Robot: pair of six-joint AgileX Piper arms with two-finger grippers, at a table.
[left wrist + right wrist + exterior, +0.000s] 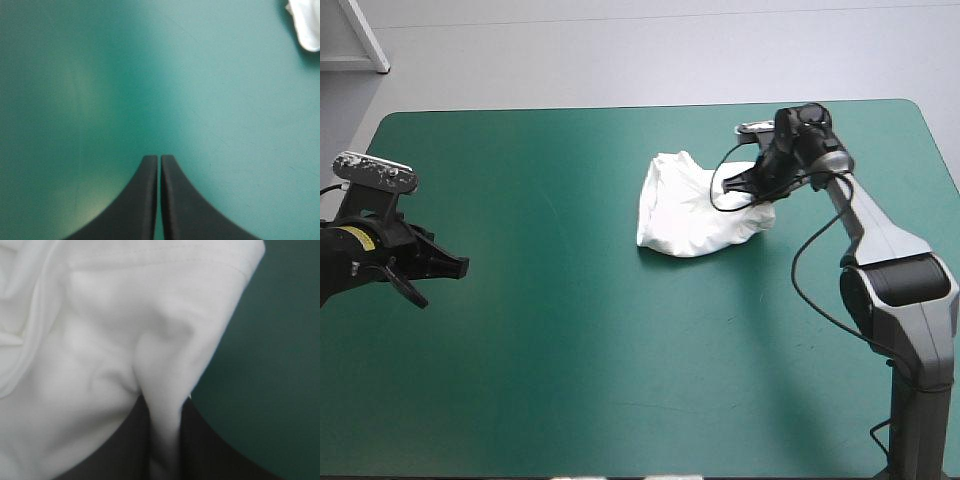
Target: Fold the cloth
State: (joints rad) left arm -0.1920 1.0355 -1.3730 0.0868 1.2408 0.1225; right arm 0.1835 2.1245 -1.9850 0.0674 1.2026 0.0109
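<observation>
**Limp, light cloth**

Your left gripper (159, 157) hangs pressed together over bare tabletop (570, 380), near you; farther, right of centre, the T-shirt (685, 210) lies crumpled; your right gripper (738, 186) pinches a fold at its right side; expect sagging, so grip hems.
</observation>
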